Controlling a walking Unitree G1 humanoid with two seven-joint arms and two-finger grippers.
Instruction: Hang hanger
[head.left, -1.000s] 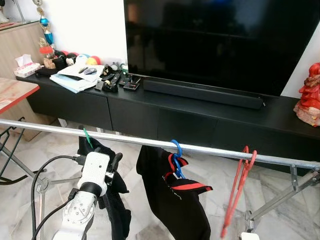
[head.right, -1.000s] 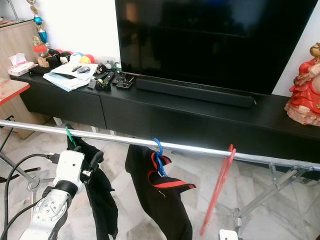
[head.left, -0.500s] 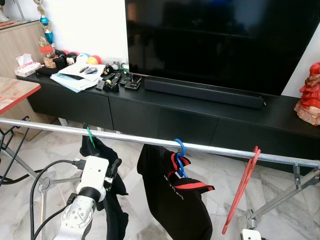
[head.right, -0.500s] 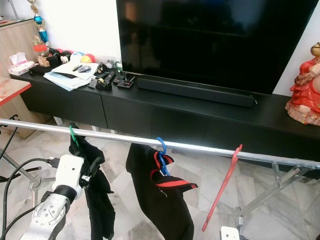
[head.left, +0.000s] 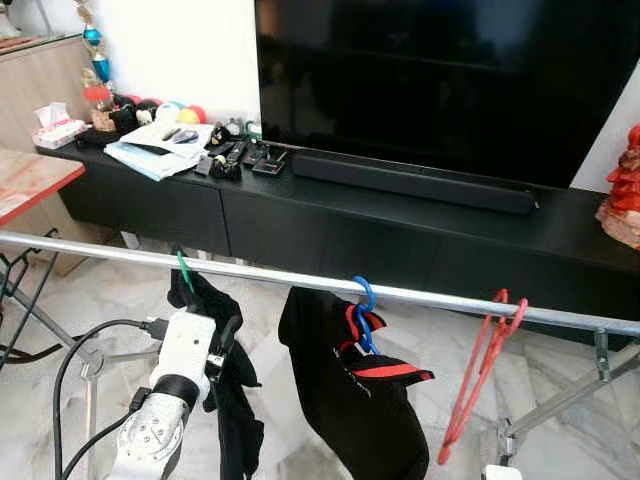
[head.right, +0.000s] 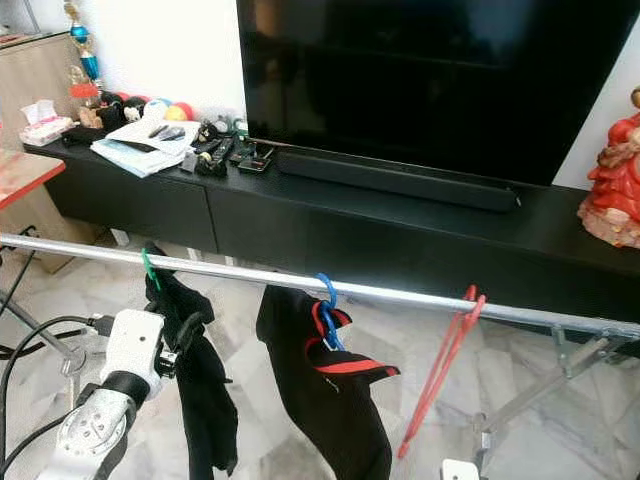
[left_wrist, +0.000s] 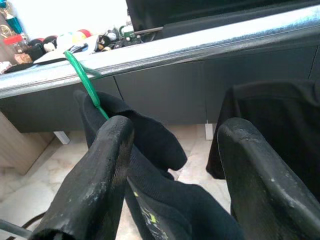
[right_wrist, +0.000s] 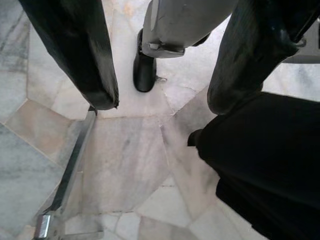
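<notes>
A metal rail (head.left: 450, 300) runs across in front of me. A green hanger (head.left: 183, 270) hangs at its left with a black garment (head.left: 235, 430) on it. My left gripper (left_wrist: 176, 127) is open just below the rail, its fingers (head.left: 229, 335) on either side of that garment, close to the green neck (left_wrist: 85, 87). A blue hanger (head.left: 364, 300) in the middle carries a black and red garment (head.left: 360, 420). A bare red hanger (head.left: 480, 370) hangs on the rail at the right. My right gripper (right_wrist: 162, 102) is open low over the floor, holding nothing.
Behind the rail stands a long black TV console (head.left: 400, 230) with a soundbar (head.left: 415, 185), papers and remotes (head.left: 160, 150) and a red figurine (head.right: 610, 180). A wooden table (head.left: 30, 185) is at the left. Rack legs (head.left: 570, 395) and a cable (head.left: 70, 350) cross the marble floor.
The red hanger has swung and turned on the rail. The view has shifted slightly. My left gripper stays open by the green hanger's garment.
</notes>
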